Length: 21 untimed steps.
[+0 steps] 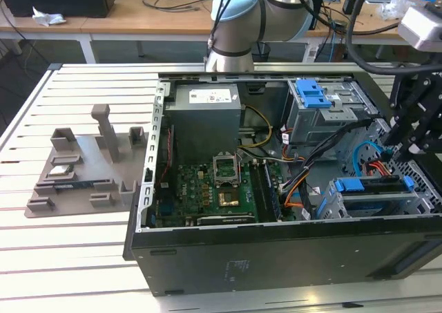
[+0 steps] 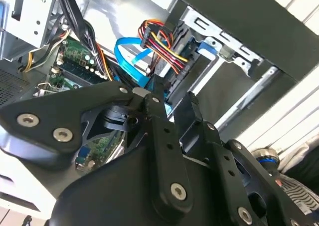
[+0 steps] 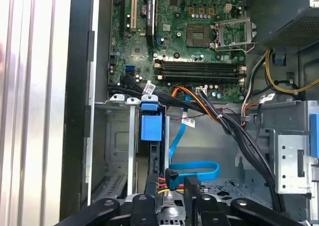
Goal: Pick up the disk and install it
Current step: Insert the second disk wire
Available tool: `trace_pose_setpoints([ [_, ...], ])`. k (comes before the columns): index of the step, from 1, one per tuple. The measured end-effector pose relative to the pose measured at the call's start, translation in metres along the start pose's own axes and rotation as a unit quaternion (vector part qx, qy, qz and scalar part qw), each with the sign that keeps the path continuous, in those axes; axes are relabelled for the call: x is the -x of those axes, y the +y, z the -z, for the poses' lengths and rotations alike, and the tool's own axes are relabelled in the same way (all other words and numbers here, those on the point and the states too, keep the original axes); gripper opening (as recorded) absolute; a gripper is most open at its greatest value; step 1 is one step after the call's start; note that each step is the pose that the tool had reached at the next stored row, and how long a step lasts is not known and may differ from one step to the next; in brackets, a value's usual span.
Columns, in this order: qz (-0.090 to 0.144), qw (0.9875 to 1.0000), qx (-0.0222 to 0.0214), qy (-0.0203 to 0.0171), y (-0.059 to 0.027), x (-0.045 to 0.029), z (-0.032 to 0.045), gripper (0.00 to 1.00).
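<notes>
The disk (image 1: pixel 369 187), with blue carrier rails, lies in the drive bay at the near corner of the open computer case on the exterior view's right. In the first wrist view the disk (image 3: pixel 151 126) stands edge-on in its slot behind a blue latch. My gripper (image 1: pixel 397 154) hangs just above the disk's cabled end. In both wrist views the black fingers (image 3: pixel 192 188) stand apart, and the gripper (image 2: pixel 174 99) holds nothing that I can see. Red, yellow and black power wires (image 2: pixel 159 41) and a blue data cable (image 3: pixel 199 168) lie right by the fingertips (image 2: pixel 158 102).
The case (image 1: pixel 276 258) sits on a slatted white table (image 1: pixel 62 258). Inside are a grey power supply (image 1: pixel 206 119), the motherboard (image 1: pixel 214 192) and an upper drive cage with a blue latch (image 1: pixel 312 95). A grey fixture (image 1: pixel 86 164) stands on the exterior view's left.
</notes>
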<state>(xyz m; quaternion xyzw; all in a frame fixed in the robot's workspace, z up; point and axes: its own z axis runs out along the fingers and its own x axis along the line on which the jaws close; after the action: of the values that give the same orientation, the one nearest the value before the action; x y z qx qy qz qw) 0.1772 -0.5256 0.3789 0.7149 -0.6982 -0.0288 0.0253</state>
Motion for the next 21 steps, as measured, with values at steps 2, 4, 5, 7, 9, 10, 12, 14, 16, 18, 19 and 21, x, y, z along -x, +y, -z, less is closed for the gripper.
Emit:
trace_pose_setpoints([
  [2,0.000,1.0000,0.0000,0.0002,0.0013,-0.0009,-0.0035,0.36],
  [4,0.000,1.0000,0.0000,0.0001,0.0017,-0.0017,-0.0042,0.36],
  [5,0.000,1.0000,0.0000,0.0002,0.0017,-0.0017,-0.0042,0.36],
  [7,0.000,1.0000,0.0000,0.0002,0.0017,-0.0017,-0.0042,0.28],
  [9,0.000,1.0000,0.0000,0.0001,0.0017,-0.0018,-0.0042,0.16],
  [10,0.000,1.0000,0.0000,0.0002,0.0017,-0.0021,-0.0042,0.16],
  [12,0.000,1.0000,0.0000,0.0001,0.0031,-0.0065,-0.0049,0.16],
  [14,0.000,1.0000,0.0001,0.0000,0.0040,-0.0096,-0.0086,0.16],
  [16,0.000,1.0000,0.0002,0.0001,0.0040,-0.0106,-0.0124,0.16],
  [18,0.000,1.0000,0.0004,0.0002,0.0045,-0.0112,-0.0184,0.16],
  [19,0.000,1.0000,0.0004,0.0002,0.0046,-0.0116,-0.0202,0.16],
  [21,0.000,1.0000,0.0004,0.0001,0.0043,-0.0118,-0.0253,0.16],
])
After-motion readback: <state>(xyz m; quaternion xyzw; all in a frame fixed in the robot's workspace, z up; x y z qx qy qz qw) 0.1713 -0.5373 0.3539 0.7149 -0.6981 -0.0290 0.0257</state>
